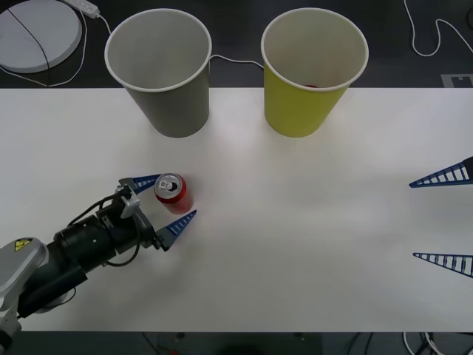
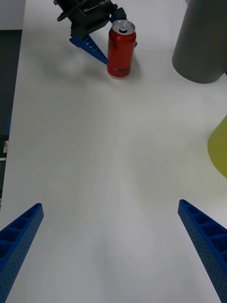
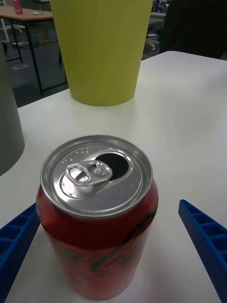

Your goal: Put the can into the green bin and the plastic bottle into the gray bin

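Front view puts the can [image 1: 174,194] upright on the white bench [image 1: 295,244], in the near left part, with my left pincer [image 1: 170,201] set around it: one blue finger at its far side, the other at its near side, both spread apart and not yet pressing the metal, as far as I can judge. I hold them that way so the can sits deep between them before I squeeze; the left wrist view shows it standing between my two fingers with its tab end opened, so I want it kept upright in case liquid remains. Whether any does, I cannot tell.

Beyond it stand the gray bin [image 1: 164,70] and, to its right, the green bin [image 1: 309,70], both at the bench's far edge, well apart from the can. Something reddish shows low inside the green bin's rim, too little of it to name. I can make out no plastic bottle.

My right pincer [image 1: 443,218] waits at the right edge of the bench, fingers wide apart, their bases cut off by the frame.
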Tool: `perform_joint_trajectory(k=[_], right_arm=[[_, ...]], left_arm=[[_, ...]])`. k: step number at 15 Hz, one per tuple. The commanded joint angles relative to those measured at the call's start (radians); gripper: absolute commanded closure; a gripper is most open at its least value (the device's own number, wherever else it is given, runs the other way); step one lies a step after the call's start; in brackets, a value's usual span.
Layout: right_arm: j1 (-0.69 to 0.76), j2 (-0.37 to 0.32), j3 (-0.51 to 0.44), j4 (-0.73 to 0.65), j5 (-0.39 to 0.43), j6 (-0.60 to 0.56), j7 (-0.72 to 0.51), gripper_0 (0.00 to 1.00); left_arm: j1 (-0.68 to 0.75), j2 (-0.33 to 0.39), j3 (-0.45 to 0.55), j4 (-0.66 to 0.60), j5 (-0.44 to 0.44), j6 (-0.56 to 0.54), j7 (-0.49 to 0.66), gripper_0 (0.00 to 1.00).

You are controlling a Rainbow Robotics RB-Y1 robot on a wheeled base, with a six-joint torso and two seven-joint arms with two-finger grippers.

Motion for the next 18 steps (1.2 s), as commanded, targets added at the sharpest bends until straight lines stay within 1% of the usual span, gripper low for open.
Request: perform_joint_trajectory(k=[1,4,8,9,10,18], right_arm=[[0.0,0.0,0.0,0.0,0.0,0.0,0.0,0.0],[0.0,0.0,0.0,0.0,0.0,0.0,0.0,0.0],[0.0,0.0,0.0,0.0,0.0,0.0,0.0,0.0],[0.0,0.0,0.0,0.0,0.0,0.0,0.0,0.0],[0.0,0.0,0.0,0.0,0.0,0.0,0.0,0.0],[0.0,0.0,0.0,0.0,0.0,0.0,0.0,0.0]], left_arm=[[-0.012,-0.027,0.0,0.001,-0.028,0.013,0.007,0.0],[-0.023,-0.043,0.0,0.001,-0.049,0.019,0.013,0.0],[-0.049,-0.053,-0.003,0.03,-0.051,0.019,0.019,0.0],[-0.049,-0.053,-0.003,0.03,-0.051,0.019,0.019,0.55],[-0.049,-0.053,-0.003,0.03,-0.051,0.019,0.018,0.99],[-0.049,-0.05,-0.001,0.029,-0.051,0.013,0.019,1.0]])
